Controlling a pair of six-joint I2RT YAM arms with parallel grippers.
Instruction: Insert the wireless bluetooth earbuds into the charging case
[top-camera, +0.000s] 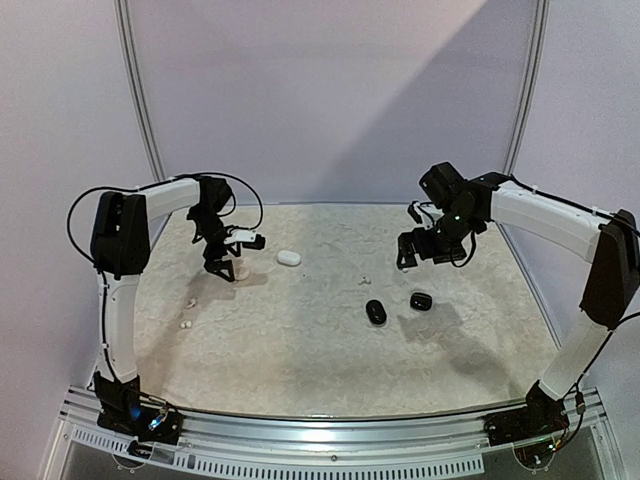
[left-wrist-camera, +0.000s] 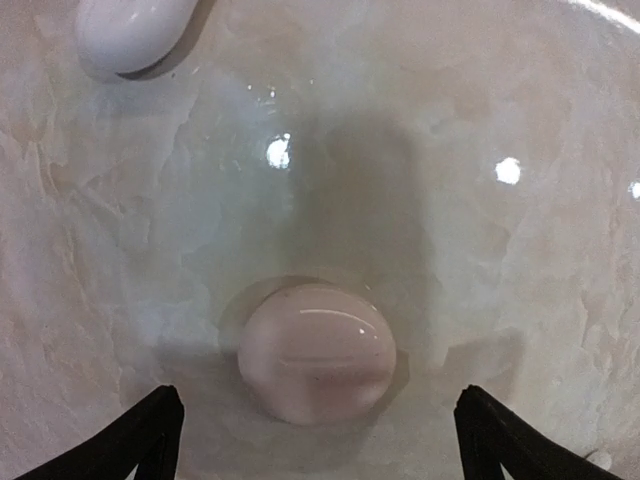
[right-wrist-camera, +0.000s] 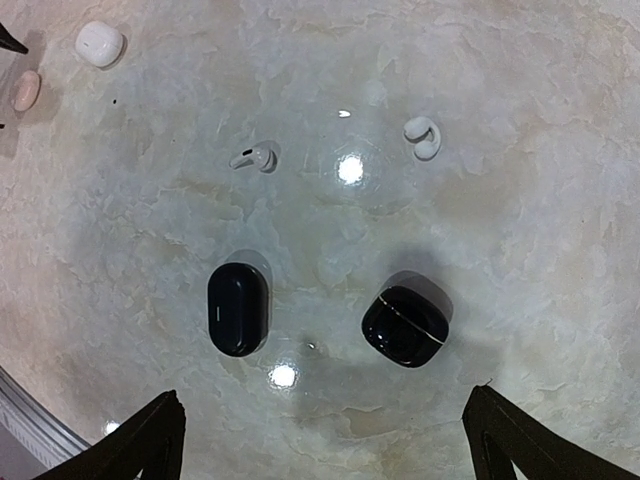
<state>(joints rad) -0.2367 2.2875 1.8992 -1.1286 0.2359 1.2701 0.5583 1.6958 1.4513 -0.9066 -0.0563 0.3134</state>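
A pale pink oval case (left-wrist-camera: 316, 350) lies shut on the table just ahead of my left gripper (left-wrist-camera: 320, 450), whose jaws stand open on either side of it without touching it. A white case (left-wrist-camera: 130, 30) lies further off. My right gripper (right-wrist-camera: 325, 440) hangs open above two shut black cases (right-wrist-camera: 238, 308) (right-wrist-camera: 405, 325). Two white earbuds (right-wrist-camera: 253, 158) (right-wrist-camera: 422, 137) lie loose beyond them. From above, the left gripper (top-camera: 226, 268) is at the back left by the pink case (top-camera: 241, 270), and the right gripper (top-camera: 420, 255) is at the back right.
Two more small white earbuds (top-camera: 190, 303) (top-camera: 184, 323) lie near the table's left side. The white case (top-camera: 289, 258) sits at the back middle. The black cases (top-camera: 375, 312) (top-camera: 421, 300) lie right of centre. A flat wall backs the marbled table (top-camera: 300, 370).
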